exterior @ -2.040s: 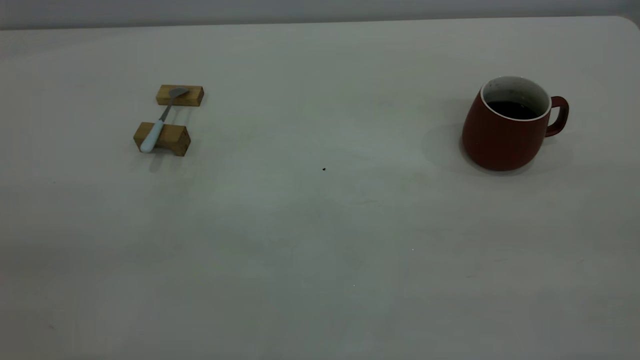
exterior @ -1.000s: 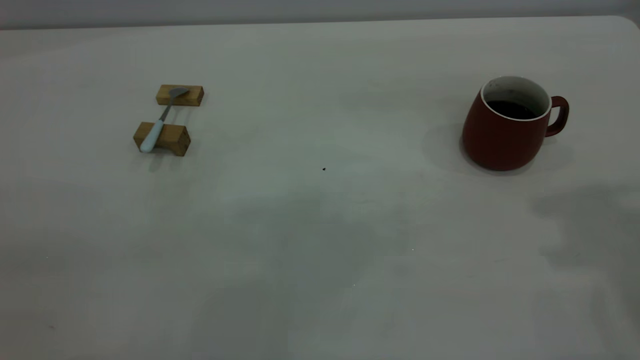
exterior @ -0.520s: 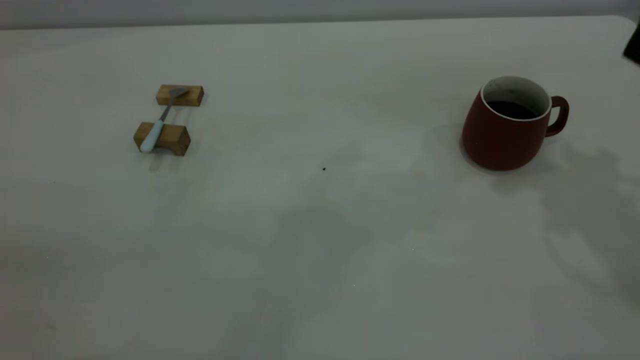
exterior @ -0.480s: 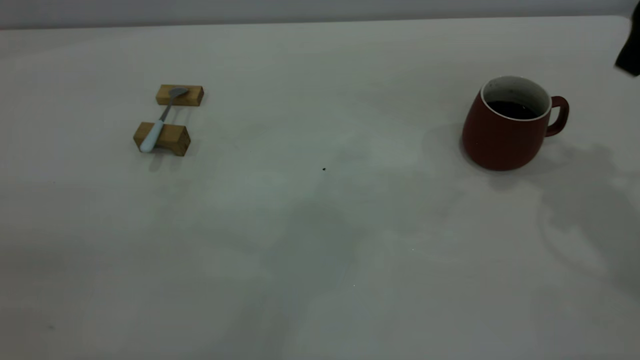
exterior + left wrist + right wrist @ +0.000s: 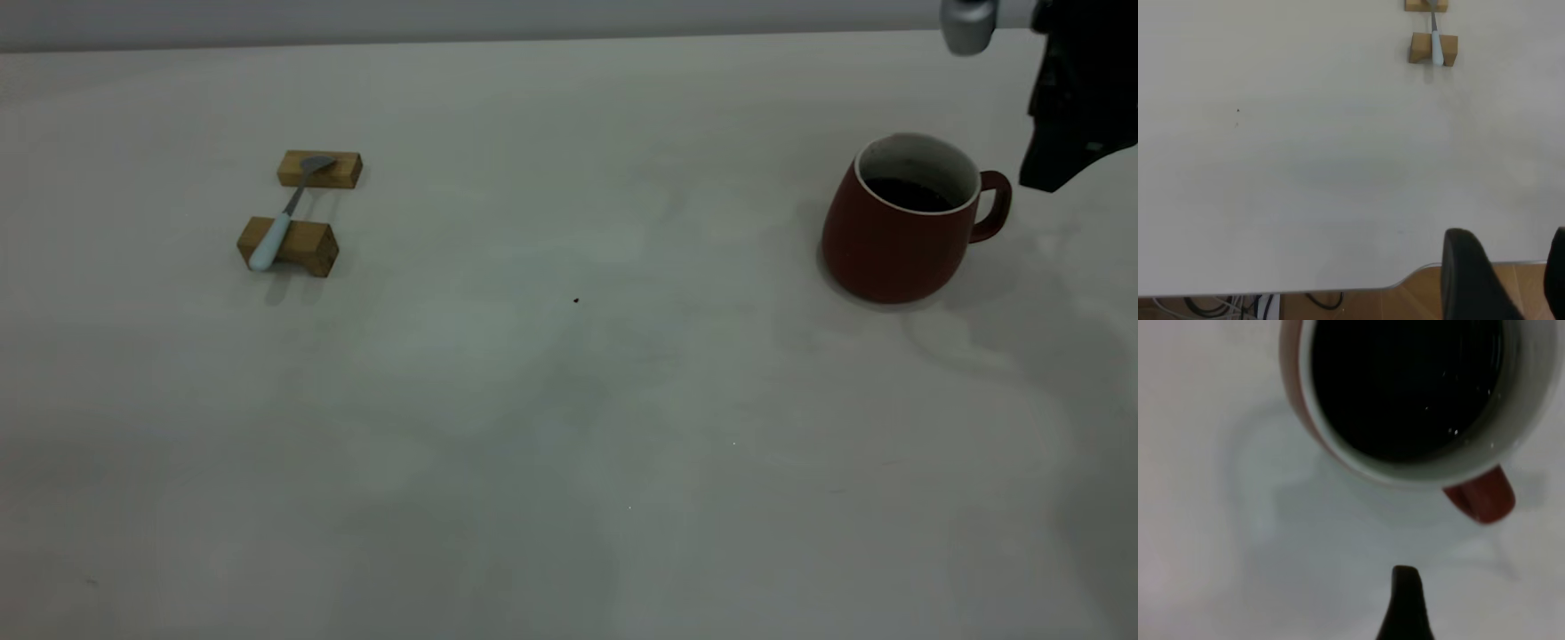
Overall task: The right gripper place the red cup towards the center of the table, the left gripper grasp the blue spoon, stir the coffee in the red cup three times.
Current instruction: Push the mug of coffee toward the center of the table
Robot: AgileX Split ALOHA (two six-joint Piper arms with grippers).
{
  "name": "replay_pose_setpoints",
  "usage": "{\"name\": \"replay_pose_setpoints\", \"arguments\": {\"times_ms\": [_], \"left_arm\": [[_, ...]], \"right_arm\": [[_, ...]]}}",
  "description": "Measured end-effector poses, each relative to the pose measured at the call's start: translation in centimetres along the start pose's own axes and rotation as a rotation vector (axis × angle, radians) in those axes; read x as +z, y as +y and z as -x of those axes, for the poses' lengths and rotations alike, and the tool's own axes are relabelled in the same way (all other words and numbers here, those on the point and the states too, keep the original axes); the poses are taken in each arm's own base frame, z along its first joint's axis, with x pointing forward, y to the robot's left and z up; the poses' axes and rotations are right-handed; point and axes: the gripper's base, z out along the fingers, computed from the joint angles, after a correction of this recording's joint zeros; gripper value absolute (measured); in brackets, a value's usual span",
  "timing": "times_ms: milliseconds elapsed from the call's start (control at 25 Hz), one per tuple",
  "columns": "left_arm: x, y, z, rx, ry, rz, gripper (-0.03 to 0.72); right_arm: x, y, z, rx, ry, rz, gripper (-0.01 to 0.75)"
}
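Blue spoon (image 5: 283, 216) bridging two wooble blocks? No: bridging two wooden blocks (image 5: 302, 206) near the table's (image 5: 569, 427) left side, untouched. Left gripper (image 5: 1501, 277) hanging off the near edge, jaws apart, holding nothing. Red cup (image 5: 898, 222) with coffee (image 5: 911, 195) near the right edge, handle toward the right gripper (image 5: 1071, 98); its jaws are wide open. Best to drop low, pinch the handle squarely, slide slowly toward center to avoid slosh.

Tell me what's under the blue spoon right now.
Two wooden blocks hold the blue spoon off the table: bowl on the far block, handle on the near one.
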Motion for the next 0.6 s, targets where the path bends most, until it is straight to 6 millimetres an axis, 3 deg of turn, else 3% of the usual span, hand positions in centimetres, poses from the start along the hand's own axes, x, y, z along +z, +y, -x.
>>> {"name": "replay_pose_setpoints", "arguments": {"times_ms": [320,600], "left_arm": [[0.0,0.0,0.0,0.0,0.0,0.0,0.355],[0.0,0.0,0.0,0.001,0.0,0.0,0.355]], "right_arm": [[3.4,-0.2,1.5,-0.092,0.001,0.044,0.645],[4.6,1.2,3.4,-0.15,0.003,0.083,0.637]]}}
